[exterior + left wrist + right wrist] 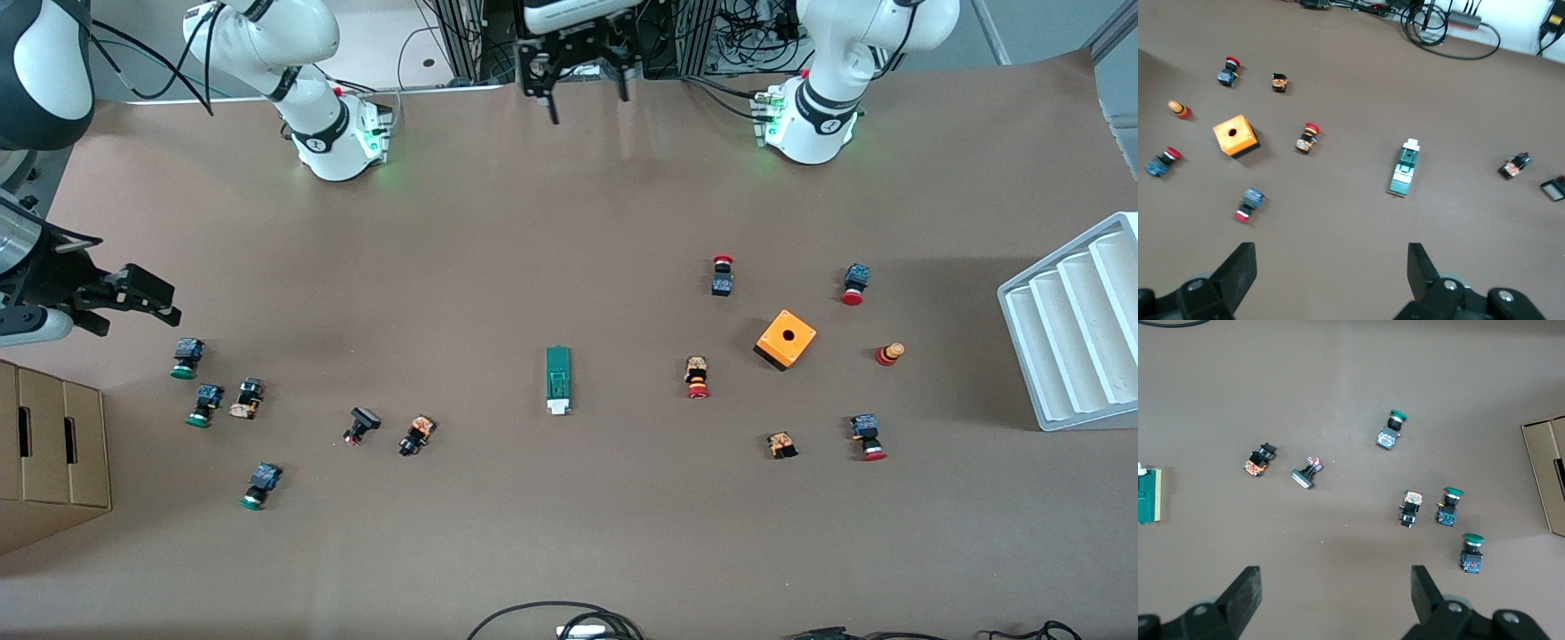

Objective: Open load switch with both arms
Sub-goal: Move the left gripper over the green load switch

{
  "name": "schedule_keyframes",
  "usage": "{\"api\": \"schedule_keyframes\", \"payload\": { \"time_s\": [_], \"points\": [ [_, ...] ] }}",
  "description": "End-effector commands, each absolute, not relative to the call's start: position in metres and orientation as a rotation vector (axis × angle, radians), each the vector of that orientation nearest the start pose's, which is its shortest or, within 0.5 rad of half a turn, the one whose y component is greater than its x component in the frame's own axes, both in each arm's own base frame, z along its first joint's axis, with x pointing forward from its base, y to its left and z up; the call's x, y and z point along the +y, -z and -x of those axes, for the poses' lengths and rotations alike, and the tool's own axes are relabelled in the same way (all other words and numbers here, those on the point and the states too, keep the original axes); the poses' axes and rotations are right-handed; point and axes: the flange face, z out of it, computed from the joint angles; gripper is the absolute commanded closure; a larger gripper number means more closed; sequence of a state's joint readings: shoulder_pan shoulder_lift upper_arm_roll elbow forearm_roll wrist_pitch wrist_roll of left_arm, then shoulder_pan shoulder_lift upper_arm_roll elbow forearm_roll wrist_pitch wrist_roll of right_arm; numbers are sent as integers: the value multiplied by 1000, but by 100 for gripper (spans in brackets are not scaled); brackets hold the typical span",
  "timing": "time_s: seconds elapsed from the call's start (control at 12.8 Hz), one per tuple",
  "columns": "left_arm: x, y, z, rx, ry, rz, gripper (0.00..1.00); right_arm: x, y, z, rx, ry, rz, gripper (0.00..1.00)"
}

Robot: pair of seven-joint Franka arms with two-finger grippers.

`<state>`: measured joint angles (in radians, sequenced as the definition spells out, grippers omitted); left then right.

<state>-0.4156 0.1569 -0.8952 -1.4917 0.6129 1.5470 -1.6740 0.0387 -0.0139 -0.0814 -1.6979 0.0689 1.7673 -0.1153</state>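
Observation:
The load switch (557,380) is a narrow dark-green block with a white end piece, lying flat near the middle of the table with its white end toward the front camera. It also shows in the left wrist view (1405,170) and at the edge of the right wrist view (1148,497). My left gripper (589,100) (1331,260) hangs open and empty over the table strip between the two arm bases. My right gripper (133,302) (1336,583) hangs open and empty high over the right arm's end of the table, close to the green-capped buttons (187,357).
An orange box with a hole (786,339) and several red-capped buttons (697,377) lie toward the left arm's end. More small buttons (416,435) lie toward the right arm's end. A cardboard box (49,453) stands at the right arm's end, a white ribbed tray (1076,329) at the left arm's end.

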Motion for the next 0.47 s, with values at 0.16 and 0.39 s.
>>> {"api": "schedule_keyframes", "payload": {
  "time_s": [0.16,0.39],
  "points": [
    [-572,-534,-221,-619,1029,2838,0,-21,-593,-564,-92,155,3101,0],
    [-580,-475,-222,-606,1268,2737,0,-22,-592,-564,-90,152,3101,0]
  ]
}}
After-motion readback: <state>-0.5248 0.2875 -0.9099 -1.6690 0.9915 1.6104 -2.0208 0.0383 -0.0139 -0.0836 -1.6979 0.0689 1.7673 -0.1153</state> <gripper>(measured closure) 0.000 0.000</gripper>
